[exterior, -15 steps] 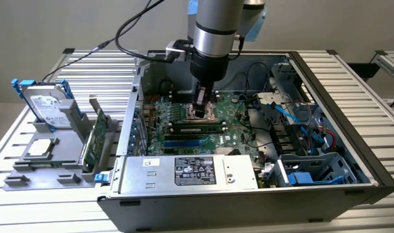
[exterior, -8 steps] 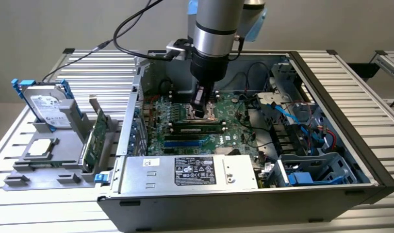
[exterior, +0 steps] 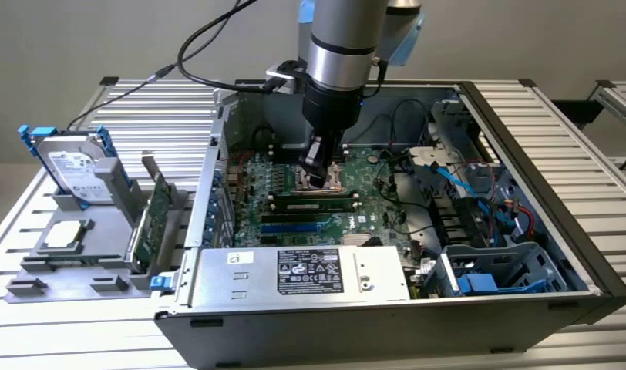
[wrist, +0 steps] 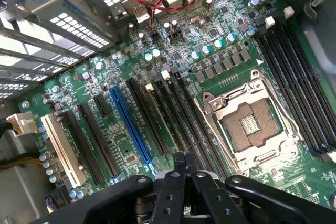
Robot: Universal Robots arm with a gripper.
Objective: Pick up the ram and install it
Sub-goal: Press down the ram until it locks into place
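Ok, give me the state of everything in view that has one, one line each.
gripper: jaws shut, nothing held, low over the motherboard slots.
ram: standing in a motherboard slot; whether fully seated cannot be told.
computer case: on its side, panel off.
CPU socket: empty, frame down.
hard drive: upright in its holder, outside the case.
expansion card: upright in its holder, outside the case.

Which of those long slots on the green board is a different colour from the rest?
The bright blue slot, running between black slots on the motherboard. A white slot also stands out, further toward the board's edge.
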